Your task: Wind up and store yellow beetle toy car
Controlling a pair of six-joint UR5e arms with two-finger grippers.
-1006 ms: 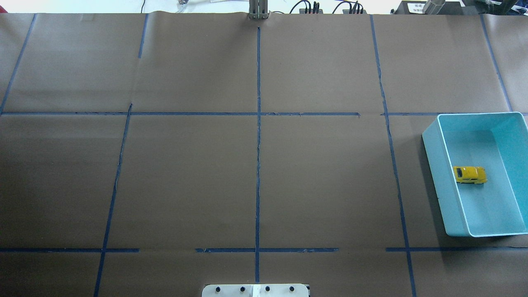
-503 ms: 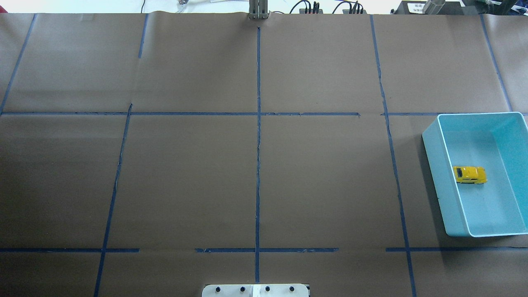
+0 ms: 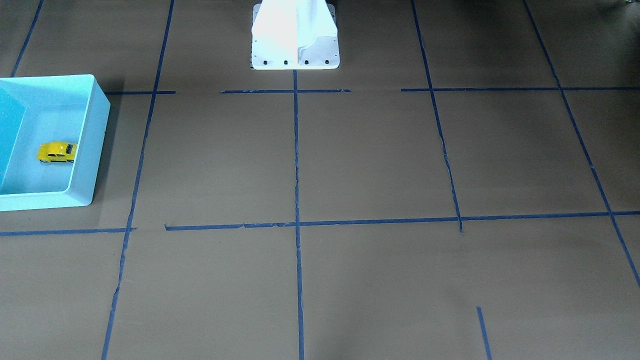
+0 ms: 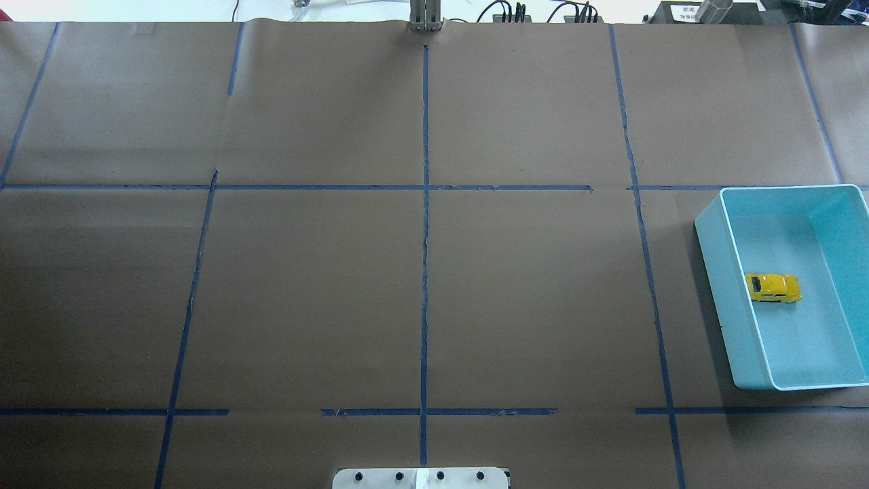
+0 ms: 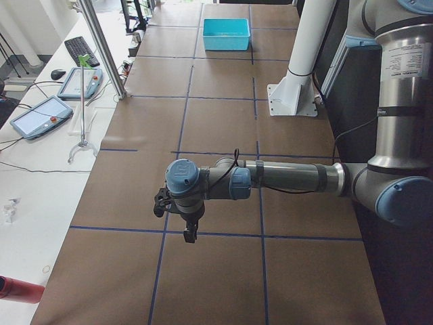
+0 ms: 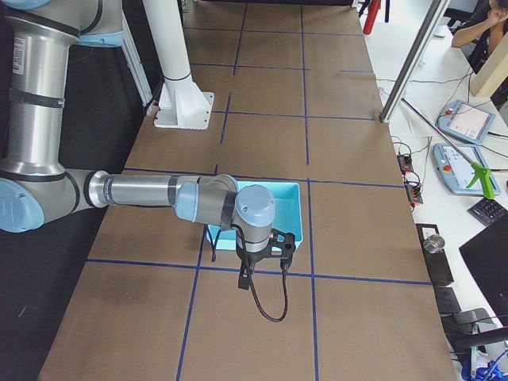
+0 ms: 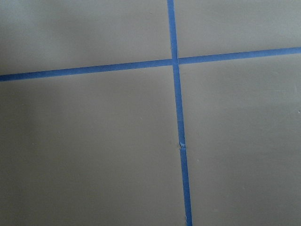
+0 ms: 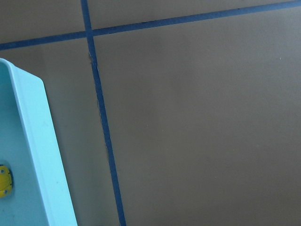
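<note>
yellow car (image 4: 773, 287) in turquoise bin (image 4: 723, 272), R side

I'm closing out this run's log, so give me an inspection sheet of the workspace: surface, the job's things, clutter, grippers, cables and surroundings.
Surface: brown paper gridded with blue tape, lying flat.
Job's things: yellow beetle toy car upright inside the turquoise bin, apart from its walls.
Clutter: nothing seen.
Grippers: left gripper and right gripper hang above the paper; open or shut cannot be told.
Cables: black cable loops below the right wrist; plugs at the table's far edge.
Surroundings: white bench with tablets and keyboard; a person sits nearby.
</note>
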